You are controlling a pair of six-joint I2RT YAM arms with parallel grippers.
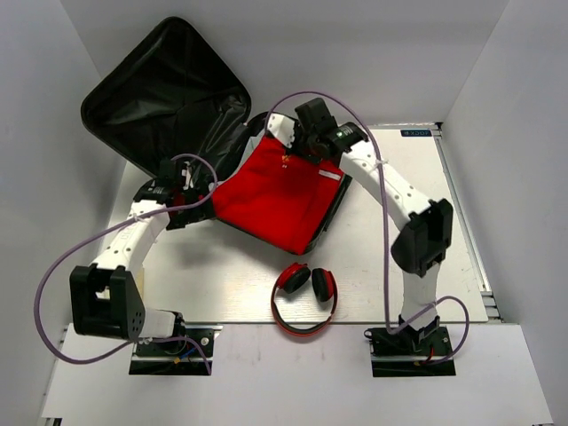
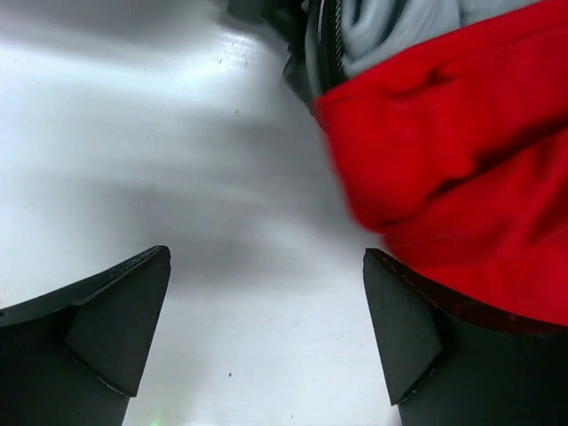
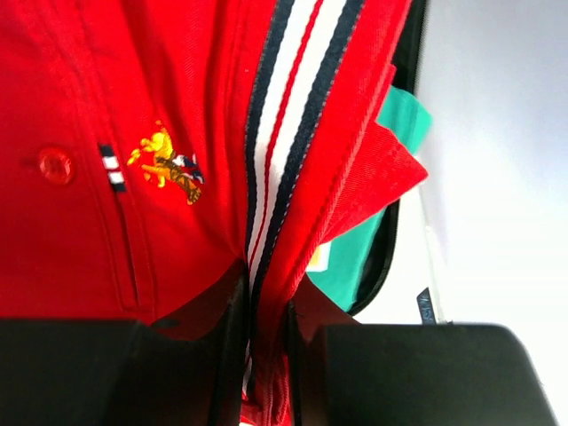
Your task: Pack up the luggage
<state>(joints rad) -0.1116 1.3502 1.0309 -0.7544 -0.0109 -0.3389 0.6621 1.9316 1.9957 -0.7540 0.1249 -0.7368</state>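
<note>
Luggage [image 1: 164, 89]: laid open at the far left of the table [image 1: 417, 186], lid raised. Red polo shirt [image 1: 275, 195]: spread over its near half, striped collar pinched by the right gripper [image 3: 266, 297]. Left gripper [image 2: 266, 257]: fingers spread, nothing held, at the shirt's left edge. Red headphones [image 1: 304, 297]: set nearer, apart.

I see the white table [image 1: 222, 284] carrying the open luggage [image 1: 160, 89] beside my left gripper [image 1: 193, 197], with red headphones [image 1: 303, 297] in front of it.

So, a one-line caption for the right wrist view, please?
Right gripper pinching the striped trim of a red polo shirt above a green garment.
</note>
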